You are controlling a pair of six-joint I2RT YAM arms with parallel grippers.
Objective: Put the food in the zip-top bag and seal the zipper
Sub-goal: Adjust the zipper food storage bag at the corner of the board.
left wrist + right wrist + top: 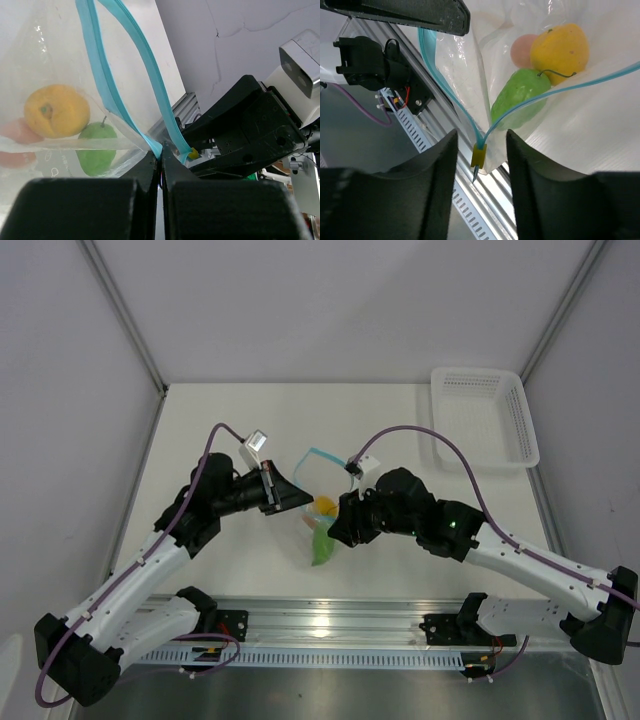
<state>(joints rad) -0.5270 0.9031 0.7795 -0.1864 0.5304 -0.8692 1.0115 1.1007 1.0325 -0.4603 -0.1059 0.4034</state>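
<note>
The left gripper (160,157) is clamped tight on one end of the zipper (102,75), pinching the mouth corner of the zip-top bag (40,35). The right gripper (481,142) has its jaws apart on either side of the zipper's other end, where a small yellow slider (479,156) touches neither finger. Inside the bag, the orange-yellow piece (56,110) and the green piece (97,150) lie touching. The bag is between the arms at the middle of the table (230,430), nearer its near edge. A white basket (485,418) sits at the far right corner.

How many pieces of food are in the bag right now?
3. A yellow piece, a green piece beside it, and a pinkish piece half hidden behind the yellow one. More could be hidden behind them.
</note>
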